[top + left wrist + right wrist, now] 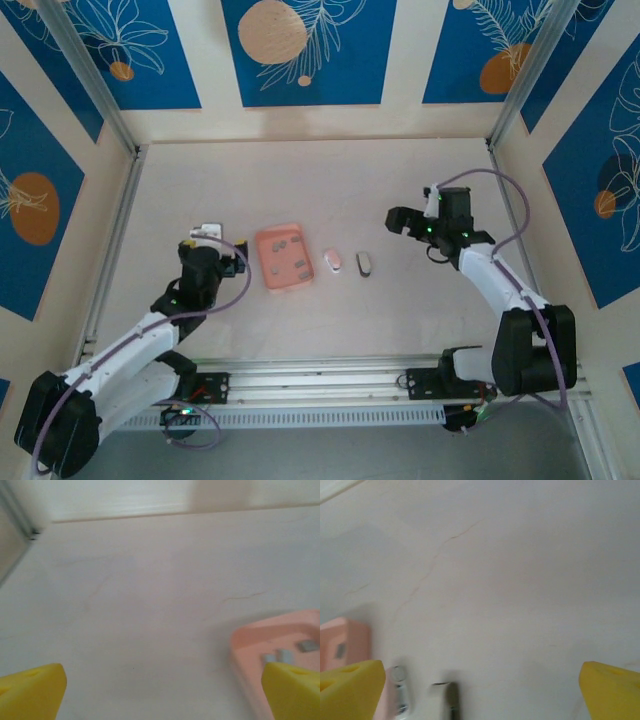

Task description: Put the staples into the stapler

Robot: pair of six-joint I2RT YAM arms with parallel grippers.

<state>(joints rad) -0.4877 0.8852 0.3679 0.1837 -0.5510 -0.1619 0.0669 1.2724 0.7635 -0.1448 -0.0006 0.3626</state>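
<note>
The staples (289, 262) are several tiny grey strips lying in a salmon-pink tray (268, 238). In the left wrist view the staples (285, 654) show in the tray (260, 635) at the right edge. The pink-and-white stapler (334, 262) lies just right of the tray, and in the right wrist view the stapler (400, 697) sits at the bottom left. My left gripper (212, 236) hovers left of the tray, open and empty, its yellow fingertips (31, 692) wide apart. My right gripper (397, 220) hangs up and right of the stapler, open, its yellow fingertips (612, 690) spread.
A grey-brown oval object (365, 264) lies right of the stapler; the same oval object (451, 700) shows dark in the right wrist view. Walls and metal posts (112, 115) ring the pale table (300, 180).
</note>
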